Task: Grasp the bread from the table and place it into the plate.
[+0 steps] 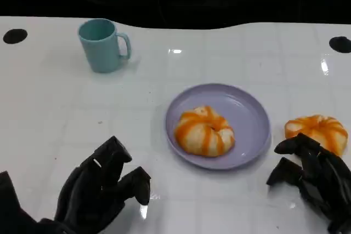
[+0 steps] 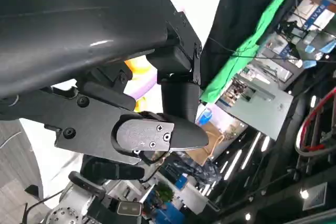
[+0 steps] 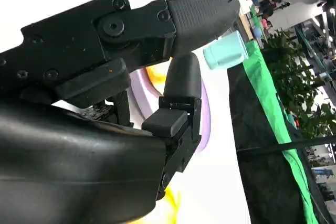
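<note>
The head view gives the full table layout, left to right. The left hand (image 1: 104,190) is raised near the table's front edge, fingers loosely apart, holding nothing. A teal mug (image 1: 102,45) stands at the far left. The purple plate (image 1: 247,114) sits at centre with one bread (image 1: 204,131) on it. A second bread (image 1: 317,131) lies on the table just right of the plate. The right hand (image 1: 312,176) is beside it, fingers spread; contact cannot be determined. The right wrist view shows the mug (image 3: 224,51) beyond a fingertip (image 3: 202,14).
</note>
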You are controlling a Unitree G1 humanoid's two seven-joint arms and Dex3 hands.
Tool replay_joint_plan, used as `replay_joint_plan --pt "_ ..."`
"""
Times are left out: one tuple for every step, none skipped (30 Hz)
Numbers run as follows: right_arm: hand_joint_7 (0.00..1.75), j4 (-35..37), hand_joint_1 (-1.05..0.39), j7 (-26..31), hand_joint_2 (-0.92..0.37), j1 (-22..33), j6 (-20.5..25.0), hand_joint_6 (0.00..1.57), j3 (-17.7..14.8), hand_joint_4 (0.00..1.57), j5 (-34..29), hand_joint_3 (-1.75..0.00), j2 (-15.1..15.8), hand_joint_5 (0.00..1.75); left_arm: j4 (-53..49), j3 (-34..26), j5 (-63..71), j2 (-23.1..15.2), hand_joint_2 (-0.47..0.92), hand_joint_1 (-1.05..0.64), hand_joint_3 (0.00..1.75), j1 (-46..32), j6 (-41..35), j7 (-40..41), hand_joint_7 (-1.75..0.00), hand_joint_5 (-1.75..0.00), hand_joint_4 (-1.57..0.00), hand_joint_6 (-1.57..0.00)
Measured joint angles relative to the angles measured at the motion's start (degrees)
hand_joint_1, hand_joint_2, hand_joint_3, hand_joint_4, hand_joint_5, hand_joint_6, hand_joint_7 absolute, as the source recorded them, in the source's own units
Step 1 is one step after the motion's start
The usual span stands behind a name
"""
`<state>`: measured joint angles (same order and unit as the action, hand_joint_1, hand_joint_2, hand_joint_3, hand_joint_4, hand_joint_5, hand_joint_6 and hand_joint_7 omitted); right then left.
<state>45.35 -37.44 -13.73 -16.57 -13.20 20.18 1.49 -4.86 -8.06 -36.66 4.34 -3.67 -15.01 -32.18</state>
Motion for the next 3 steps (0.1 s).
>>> replay_joint_plan --pt "1.24 0.0 -0.55 0.0 -0.92 0.0 0.0 0.59 0.0 0.64 0.0 -0.24 0.0 1.55 -0.5 -0.1 0.0 0.0 0.92 -0.55 0.23 0.0 0.0 -0.1 -1.75 -1.75 -0.94 -0.69" --pt "1.24 0.0 -0.54 0.0 -0.92 0.0 0.0 0.59 0.0 0.64 0.0 -0.24 0.0 1.55 -0.8 -0.2 0.0 0.0 0.92 -0.55 0.22 0.1 0.1 -0.3 -1.75 -1.75 -0.93 -0.69" --pt "1.25 0.0 -0.54 0.0 -0.92 0.0 0.0 0.6 0.0 0.65 0.0 -0.24 0.0 1.56 -1.0 -0.3 0.0 0.0 0.92 -0.55 0.22 0.1 0.1 -0.4 -1.75 -1.75 -0.93 -0.68"
